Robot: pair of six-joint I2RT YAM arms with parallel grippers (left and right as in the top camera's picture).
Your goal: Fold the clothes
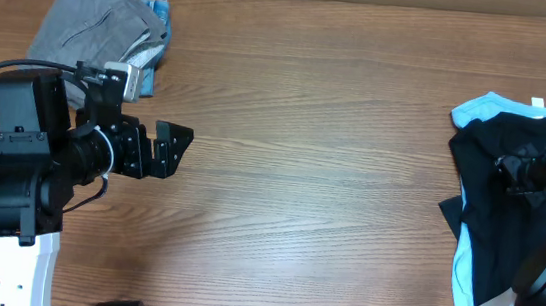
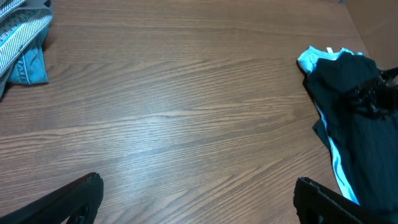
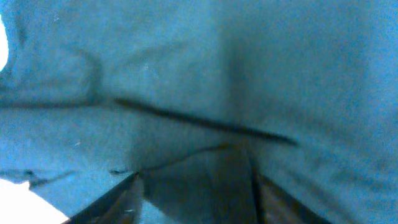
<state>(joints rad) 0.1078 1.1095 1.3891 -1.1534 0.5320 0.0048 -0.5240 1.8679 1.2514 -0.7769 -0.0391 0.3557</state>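
A black garment (image 1: 492, 229) lies crumpled on a light blue garment (image 1: 480, 110) at the table's right edge; both also show in the left wrist view, the black one (image 2: 354, 137) over the light blue one (image 2: 316, 58). My right gripper (image 1: 514, 174) is down on the black garment, its fingers (image 3: 196, 190) closing on a raised fold of dark cloth (image 3: 199, 74) that fills the right wrist view. My left gripper (image 1: 175, 149) is open and empty above bare wood at the left (image 2: 198, 199).
A grey garment (image 1: 95, 15) with a blue striped cloth (image 1: 158, 13) beside it lies at the back left corner; the striped cloth also shows in the left wrist view (image 2: 25, 43). Wooden tabletop (image 1: 321, 178) spans the middle.
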